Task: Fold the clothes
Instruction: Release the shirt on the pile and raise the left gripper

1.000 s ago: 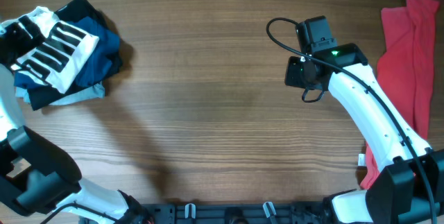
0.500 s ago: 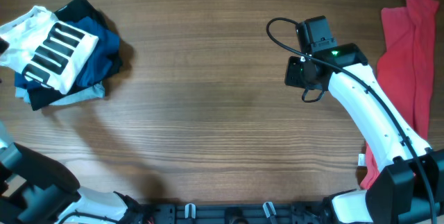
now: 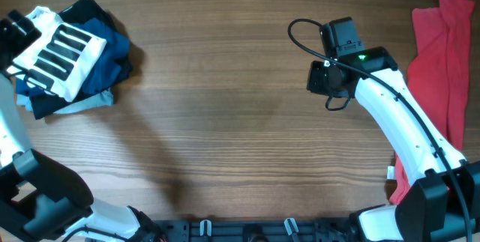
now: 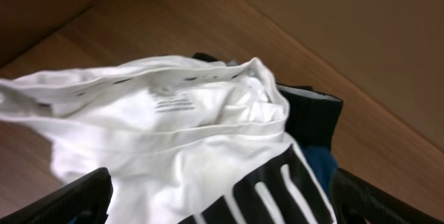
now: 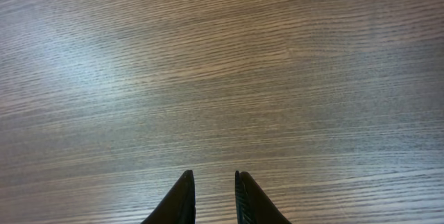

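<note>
A white T-shirt with a black-bars print [image 3: 58, 53] lies crumpled on top of a pile at the table's far left. My left gripper [image 3: 15, 31] hovers at the pile's left edge. In the left wrist view its fingers [image 4: 76, 197] stand wide apart, open, with the white T-shirt [image 4: 187, 127] spread below and between them. A red T-shirt [image 3: 442, 70] lies along the right edge. My right gripper [image 3: 328, 83] hangs over bare wood left of it; its fingertips [image 5: 186, 191] show a narrow gap holding nothing.
Dark navy and blue clothes [image 3: 112, 55] lie under the white T-shirt, also in the left wrist view [image 4: 316, 113]. The wooden table [image 3: 225, 122] stretches between the pile and the red T-shirt. A black cable [image 3: 300, 36] loops off the right arm.
The white T-shirt has stayed about where it was on the pile. My left gripper is still at the pile's left edge. The right arm has not moved.
</note>
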Robot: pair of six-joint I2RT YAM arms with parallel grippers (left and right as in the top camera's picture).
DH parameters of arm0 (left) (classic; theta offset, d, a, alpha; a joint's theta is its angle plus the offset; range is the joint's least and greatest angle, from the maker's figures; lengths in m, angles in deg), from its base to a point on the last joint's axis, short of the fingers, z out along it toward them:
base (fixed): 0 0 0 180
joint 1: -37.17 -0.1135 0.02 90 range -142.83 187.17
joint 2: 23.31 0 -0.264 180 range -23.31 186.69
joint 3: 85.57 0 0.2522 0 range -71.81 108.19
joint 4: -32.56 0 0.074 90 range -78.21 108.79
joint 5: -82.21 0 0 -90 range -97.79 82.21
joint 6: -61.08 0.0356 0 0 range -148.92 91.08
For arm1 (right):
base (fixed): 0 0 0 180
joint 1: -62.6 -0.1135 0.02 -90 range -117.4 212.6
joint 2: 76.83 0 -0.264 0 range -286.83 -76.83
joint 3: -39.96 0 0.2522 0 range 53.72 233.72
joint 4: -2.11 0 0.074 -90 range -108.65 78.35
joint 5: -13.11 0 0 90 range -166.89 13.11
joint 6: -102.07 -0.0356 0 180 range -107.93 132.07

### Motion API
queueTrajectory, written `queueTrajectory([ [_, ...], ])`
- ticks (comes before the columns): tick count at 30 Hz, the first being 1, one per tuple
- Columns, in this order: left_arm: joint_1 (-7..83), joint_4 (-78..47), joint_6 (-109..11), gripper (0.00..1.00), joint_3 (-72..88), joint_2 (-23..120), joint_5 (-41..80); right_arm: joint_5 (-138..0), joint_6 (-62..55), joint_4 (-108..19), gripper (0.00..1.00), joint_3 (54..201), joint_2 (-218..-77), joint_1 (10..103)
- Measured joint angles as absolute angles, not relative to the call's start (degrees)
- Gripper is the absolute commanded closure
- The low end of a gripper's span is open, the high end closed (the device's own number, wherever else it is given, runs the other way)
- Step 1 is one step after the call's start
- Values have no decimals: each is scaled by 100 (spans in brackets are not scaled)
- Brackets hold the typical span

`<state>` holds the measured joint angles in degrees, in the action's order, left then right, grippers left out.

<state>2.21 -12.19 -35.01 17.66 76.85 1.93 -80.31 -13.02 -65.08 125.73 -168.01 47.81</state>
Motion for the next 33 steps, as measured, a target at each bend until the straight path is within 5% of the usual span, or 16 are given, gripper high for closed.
queueTrajectory([
  [24,-254,-806,-3474,0,1869,8874,134,-7987,-1234,-6606,79,12573,-16801,4781],
  [30,-70,-1083,-3457,0,2070,7967,361,-7985,-1229,-6606,63,12573,-16801,4781],
  [33,181,-1400,-3457,0,2169,7341,426,-7983,-1234,-6606,42,12573,-16801,4781],
])
